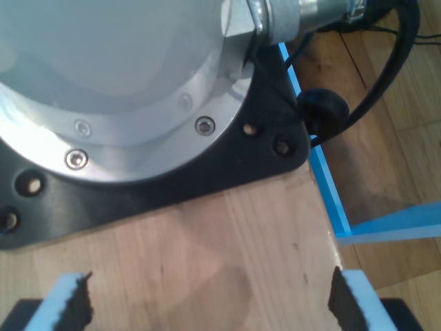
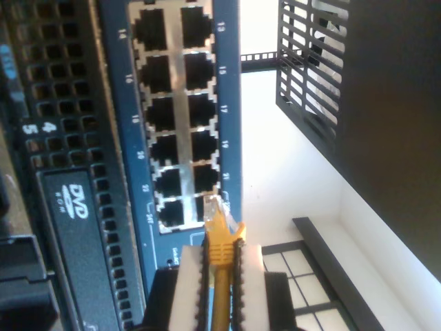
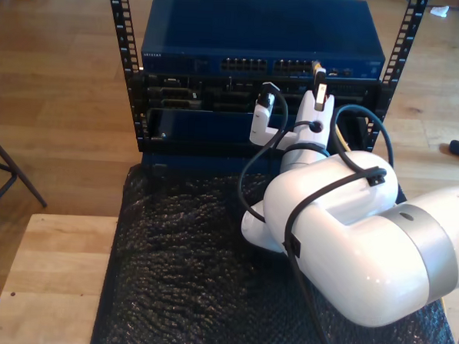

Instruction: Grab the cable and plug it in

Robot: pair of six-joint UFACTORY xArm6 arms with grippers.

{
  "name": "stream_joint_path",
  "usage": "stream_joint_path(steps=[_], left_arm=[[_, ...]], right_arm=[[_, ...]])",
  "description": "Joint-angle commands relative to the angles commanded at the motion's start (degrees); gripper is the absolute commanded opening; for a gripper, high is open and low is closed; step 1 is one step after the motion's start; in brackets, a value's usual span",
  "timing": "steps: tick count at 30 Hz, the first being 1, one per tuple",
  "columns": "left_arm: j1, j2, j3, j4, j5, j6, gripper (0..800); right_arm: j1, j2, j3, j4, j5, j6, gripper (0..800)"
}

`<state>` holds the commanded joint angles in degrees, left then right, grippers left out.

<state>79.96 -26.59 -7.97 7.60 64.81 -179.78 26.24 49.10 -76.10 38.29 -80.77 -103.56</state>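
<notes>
My second gripper (image 2: 219, 276) has its fingers (image 2: 189, 283) clenched on the cable (image 2: 222, 243), clear plug tip right at the switch (image 2: 172, 110) ports; I'd square it up, then push gently; my first gripper (image 1: 207, 303) sits released over the bench (image 1: 227, 255).

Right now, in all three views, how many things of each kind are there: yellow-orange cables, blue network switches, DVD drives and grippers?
yellow-orange cable: 1
blue network switch: 1
DVD drive: 1
grippers: 2 (my first gripper, my second gripper)
Total: 5
</notes>
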Motion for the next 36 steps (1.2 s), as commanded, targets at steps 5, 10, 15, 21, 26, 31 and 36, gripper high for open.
stream_joint_path(steps=[5,10,15,21,26,31,36], left_arm=[[-0.1,0.0,0.0,0.0,0.0,0.0,800],[-0.1,0.0,0.0,0.0,0.0,0.0,800],[-0.1,0.0,0.0,0.0,0.0,0.0,800],[0.0,0.0,0.0,0.0,0.0,0.0,800],[-0.1,0.0,0.0,0.0,0.0,0.0,800],[0.0,0.0,0.1,0.0,0.0,0.0,800],[0.0,0.0,0.0,0.0,0.0,0.0,800]], right_arm=[[0.0,0.3,0.2,0.0,0.0,0.0,0],[0.0,0.6,0.3,0.0,0.0,0.0,0],[0.0,0.6,0.3,0.0,0.0,0.0,0],[0.0,0.5,0.1,0.1,0.1,-0.6,0],[0.0,0.4,0.0,0.1,0.3,-0.7,0],[0.0,0.2,0.0,0.2,0.5,-0.7,0],[0.0,0.3,-1.5,-0.2,1.8,-0.8,0]])
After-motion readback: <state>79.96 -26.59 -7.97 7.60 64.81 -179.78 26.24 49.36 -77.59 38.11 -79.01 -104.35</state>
